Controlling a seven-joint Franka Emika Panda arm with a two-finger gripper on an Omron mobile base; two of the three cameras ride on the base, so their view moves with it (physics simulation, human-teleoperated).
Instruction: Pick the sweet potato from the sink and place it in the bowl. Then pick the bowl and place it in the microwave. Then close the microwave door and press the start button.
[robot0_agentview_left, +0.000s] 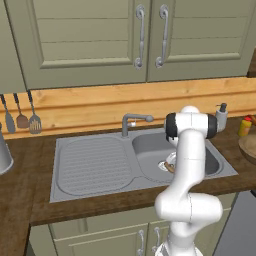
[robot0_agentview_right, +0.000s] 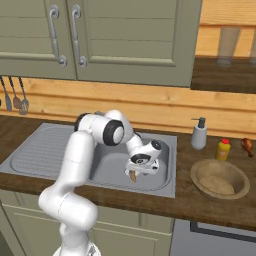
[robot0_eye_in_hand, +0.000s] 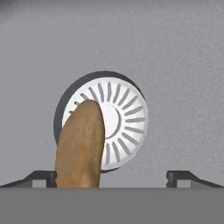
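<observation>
The sweet potato (robot0_eye_in_hand: 81, 146) lies on the floor of the sink (robot0_agentview_left: 150, 145), partly over the round white drain (robot0_eye_in_hand: 122, 118). My gripper (robot0_eye_in_hand: 111, 177) is low in the basin right above it and open, and the root's near end lies between the fingertips, close against the left one (robot0_eye_in_hand: 43, 177). From the right base view the gripper (robot0_agentview_right: 136, 171) hangs over the sweet potato (robot0_agentview_right: 133, 176). In the left base view my own arm hides most of the hand, with a bit of sweet potato (robot0_agentview_left: 169, 168) showing. The wooden bowl (robot0_agentview_right: 199, 175) stands empty on the counter right of the sink. The microwave is out of view.
A soap dispenser (robot0_agentview_right: 199, 134) and a yellow bottle (robot0_agentview_right: 223, 149) stand behind the bowl. The faucet (robot0_agentview_left: 134, 120) rises at the back of the sink, with the ribbed drainboard (robot0_agentview_left: 92, 165) to its left. Utensils (robot0_agentview_left: 22, 117) hang on the wall. Wall cabinets (robot0_agentview_left: 140, 35) hang overhead.
</observation>
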